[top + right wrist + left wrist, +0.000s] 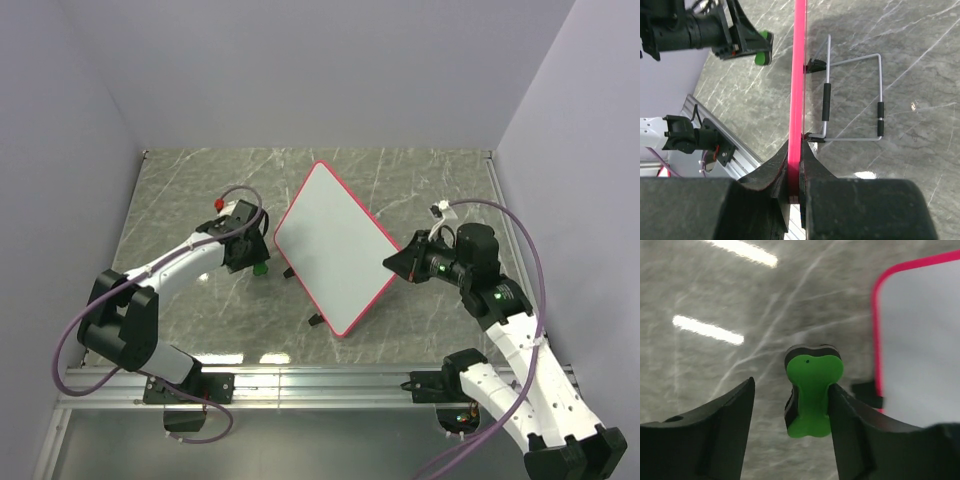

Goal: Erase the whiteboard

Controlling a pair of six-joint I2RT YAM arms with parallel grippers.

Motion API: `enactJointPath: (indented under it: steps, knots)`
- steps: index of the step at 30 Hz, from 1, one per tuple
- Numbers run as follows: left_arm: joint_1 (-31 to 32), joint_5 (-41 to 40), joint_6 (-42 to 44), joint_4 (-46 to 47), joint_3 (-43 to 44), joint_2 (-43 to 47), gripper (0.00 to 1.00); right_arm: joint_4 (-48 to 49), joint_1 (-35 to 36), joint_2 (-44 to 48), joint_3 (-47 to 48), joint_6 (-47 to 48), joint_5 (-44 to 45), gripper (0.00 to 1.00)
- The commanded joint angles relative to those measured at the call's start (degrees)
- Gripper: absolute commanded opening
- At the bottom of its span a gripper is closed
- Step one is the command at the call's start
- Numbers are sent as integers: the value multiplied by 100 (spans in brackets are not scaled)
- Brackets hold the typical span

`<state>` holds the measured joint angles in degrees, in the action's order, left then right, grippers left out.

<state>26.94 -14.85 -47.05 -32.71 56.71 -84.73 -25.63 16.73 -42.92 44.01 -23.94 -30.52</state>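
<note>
The whiteboard [330,245], white with a pink-red frame, stands tilted at the table's middle; its face shows no marks. My right gripper [398,262] is shut on its right edge, and the right wrist view shows the jaws [795,150] clamped on the pink frame [799,75]. My left gripper [252,262] is open just left of the board. A small green eraser [814,390] with a black base sits between its fingers [791,385], touching the right finger and apart from the left one. The board's corner [920,340] lies to the eraser's right.
A wire stand [855,100] folds out behind the board onto the grey marble table. Small black feet [316,320] stick out at the board's lower edge. An aluminium rail [300,380] runs along the near edge. Grey walls close in the table.
</note>
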Motion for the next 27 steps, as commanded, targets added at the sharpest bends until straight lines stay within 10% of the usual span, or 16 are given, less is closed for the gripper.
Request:
enactJointPath:
  steps: [1,10,18,27]
  knots:
    - [-74,-501,-252,-262,-212,360,65,682,58,257,-59,-119,-261,0]
    - [-224,-536,-217,-333,-529,325,86,577,50,907,-481,-356,-200,0]
    - [-242,-317,-138,-315,-345,220,85,375,50,1312,-736,-453,-77,0]
    - [-233,-150,-15,-385,165,272,80,173,58,1462,-736,-418,134,79]
